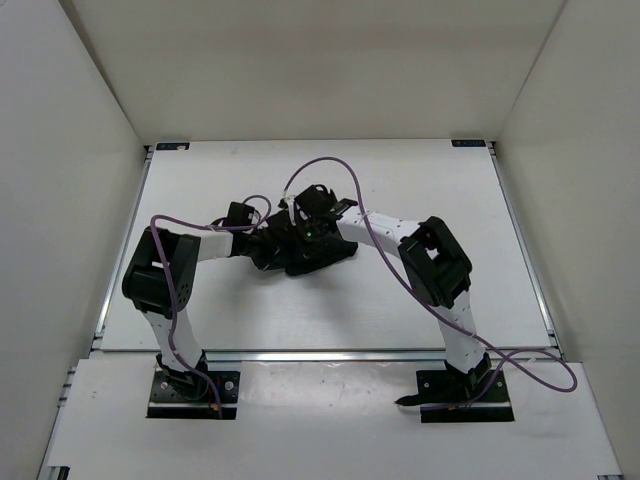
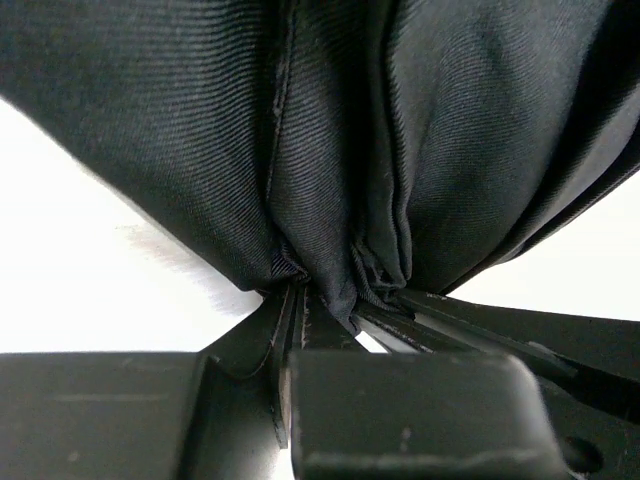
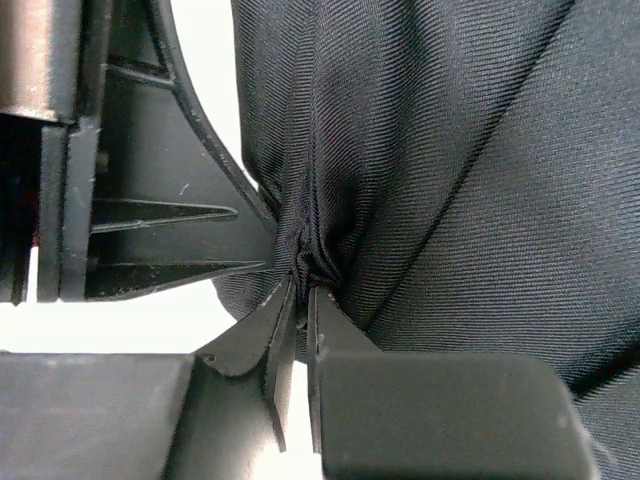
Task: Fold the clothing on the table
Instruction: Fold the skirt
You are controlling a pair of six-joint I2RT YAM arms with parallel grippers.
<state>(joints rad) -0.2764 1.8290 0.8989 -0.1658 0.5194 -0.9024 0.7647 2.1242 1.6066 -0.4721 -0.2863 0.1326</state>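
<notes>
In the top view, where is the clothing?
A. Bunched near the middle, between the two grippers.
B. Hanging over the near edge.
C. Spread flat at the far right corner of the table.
A: the clothing is a dark bunch near the middle of the table, and the left gripper and right gripper both pinch its fabric.

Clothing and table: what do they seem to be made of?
The clothing looks like woven cloth, black with slight sheen: fine diagonal ribs and a stitched seam show. The table looks smooth matte white, perhaps laminate or painted board; no grain shows.
</notes>
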